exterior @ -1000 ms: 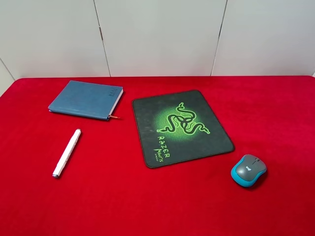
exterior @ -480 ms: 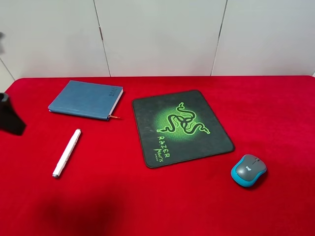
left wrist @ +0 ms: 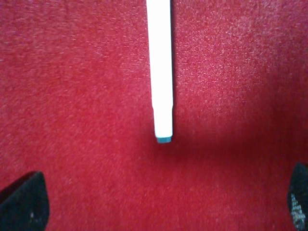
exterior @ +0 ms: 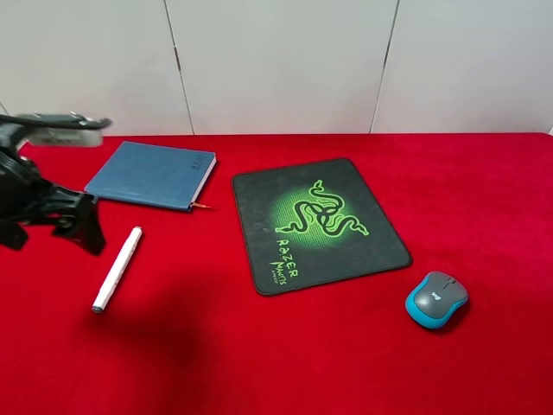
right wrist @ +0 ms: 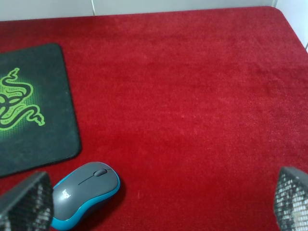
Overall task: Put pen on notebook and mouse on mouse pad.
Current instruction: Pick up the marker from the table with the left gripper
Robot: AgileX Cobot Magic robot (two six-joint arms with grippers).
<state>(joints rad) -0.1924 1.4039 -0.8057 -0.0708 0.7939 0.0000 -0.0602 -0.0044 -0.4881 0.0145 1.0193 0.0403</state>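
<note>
Pen (exterior: 117,269) lies flat on the red desk (exterior: 484,190) toward its left edge. It's apart from the notebook (exterior: 151,175), which sits closed by the far-left corner.

Left end effector (left wrist: 161,204) hovers just beside the pen w/ fingers wide apart, nothing held. Left wrist cam shows one pen end ahead of the fingertips, not yet between them. So I judge we're on the approach for the pen pick, step one of two.

Next move, imo:
- shift along the barrel so the fingers straddle it nearer mid-length
- drop to the cloth, then close across it
- it's slim and round, so an off-centre pinch could roll or tilt it

Mouse (exterior: 437,300) sits toward the near-right part of the desk, just off the mouse pad's (exterior: 318,223) near-right corner, not touching it. Right end effector (right wrist: 159,204) is spread apart and empty too, above the desk near the mouse.

No real containers here. The receiving surfaces are the notebook cover and the pad, and neither carries anything yet.
</note>
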